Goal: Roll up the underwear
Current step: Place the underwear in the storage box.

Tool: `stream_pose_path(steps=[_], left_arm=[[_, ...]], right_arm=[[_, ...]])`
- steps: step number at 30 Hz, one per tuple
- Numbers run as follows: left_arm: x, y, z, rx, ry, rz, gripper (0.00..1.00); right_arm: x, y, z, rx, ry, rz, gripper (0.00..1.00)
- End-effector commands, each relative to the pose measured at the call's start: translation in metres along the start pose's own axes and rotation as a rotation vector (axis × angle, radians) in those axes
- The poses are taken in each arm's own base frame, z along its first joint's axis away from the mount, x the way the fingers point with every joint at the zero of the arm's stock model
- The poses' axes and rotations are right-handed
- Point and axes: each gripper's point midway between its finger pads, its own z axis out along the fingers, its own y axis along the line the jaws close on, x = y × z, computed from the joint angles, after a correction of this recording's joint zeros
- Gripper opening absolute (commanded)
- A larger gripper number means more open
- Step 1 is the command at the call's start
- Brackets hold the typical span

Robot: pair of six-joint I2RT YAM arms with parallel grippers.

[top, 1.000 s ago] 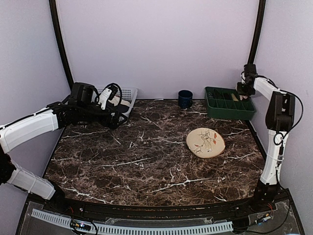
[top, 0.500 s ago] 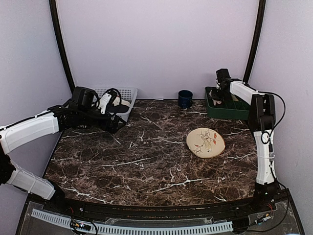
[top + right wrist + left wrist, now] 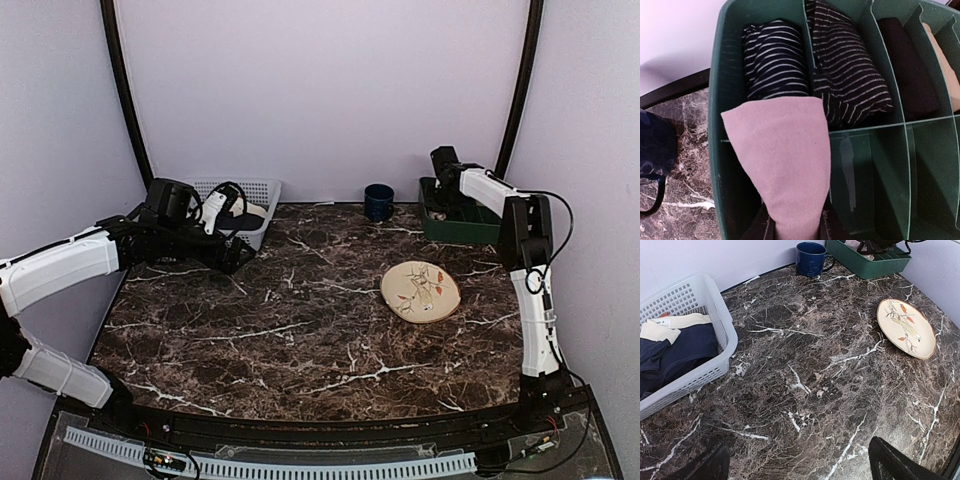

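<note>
Right wrist: right gripper (image 3: 795,227) pinches dusty-pink fabric underwear (image 3: 782,165) above green compartment tray (image 3: 715,75); bundle could unfurl or snag a divider (image 3: 875,131); left gripper (image 3: 800,465) spread wide, empty.

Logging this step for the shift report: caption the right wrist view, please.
Right gripper, jaws shut on the pink underwear, over a green divided tray holding striped rolled garments.

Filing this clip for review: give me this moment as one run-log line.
right gripper: shut on underwear | underwear: over green organizer corner compartment, not released | left gripper: open, empty, beside white basket
</note>
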Motion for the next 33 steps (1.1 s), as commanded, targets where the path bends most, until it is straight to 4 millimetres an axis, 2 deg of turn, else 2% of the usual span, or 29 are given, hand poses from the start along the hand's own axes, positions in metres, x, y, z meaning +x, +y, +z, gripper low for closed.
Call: stream_pose_path(steps=[1, 7, 12, 15, 16, 18, 22, 25, 33], left_arm=[[0.002, -0.001, -0.008, 0.000, -0.002, -0.014, 0.99], [0.003, -0.002, -0.009, 0.005, -0.004, -0.023, 0.99], [0.003, -0.005, -0.011, 0.020, -0.007, -0.034, 0.99], [0.006, -0.006, -0.011, 0.025, 0.000, -0.037, 0.99], [0.006, -0.006, -0.011, 0.026, 0.000, -0.038, 0.99], [0.007, -0.006, -0.010, 0.028, 0.002, -0.038, 0.99], [0.007, -0.006, -0.010, 0.025, 0.003, -0.034, 0.99], [0.006, -0.006, -0.010, 0.025, 0.002, -0.031, 0.99], [0.002, -0.006, -0.009, 0.026, -0.010, -0.023, 0.99]], right_arm=[[0.028, -0.003, 0.000, 0.020, 0.122, 0.004, 0.00], [0.053, -0.018, -0.003, 0.029, 0.235, -0.003, 0.00], [0.055, -0.029, -0.011, 0.029, 0.265, -0.004, 0.00], [0.054, -0.028, -0.007, -0.004, 0.271, 0.005, 0.00], [0.056, -0.027, -0.003, -0.015, 0.277, 0.010, 0.03], [0.058, -0.023, 0.003, -0.029, 0.288, 0.016, 0.15], [0.046, -0.016, -0.001, -0.058, 0.246, 0.030, 0.36], [0.034, -0.014, -0.008, -0.062, 0.204, 0.032, 0.43], [0.010, -0.011, -0.027, -0.081, 0.132, 0.038, 0.51]])
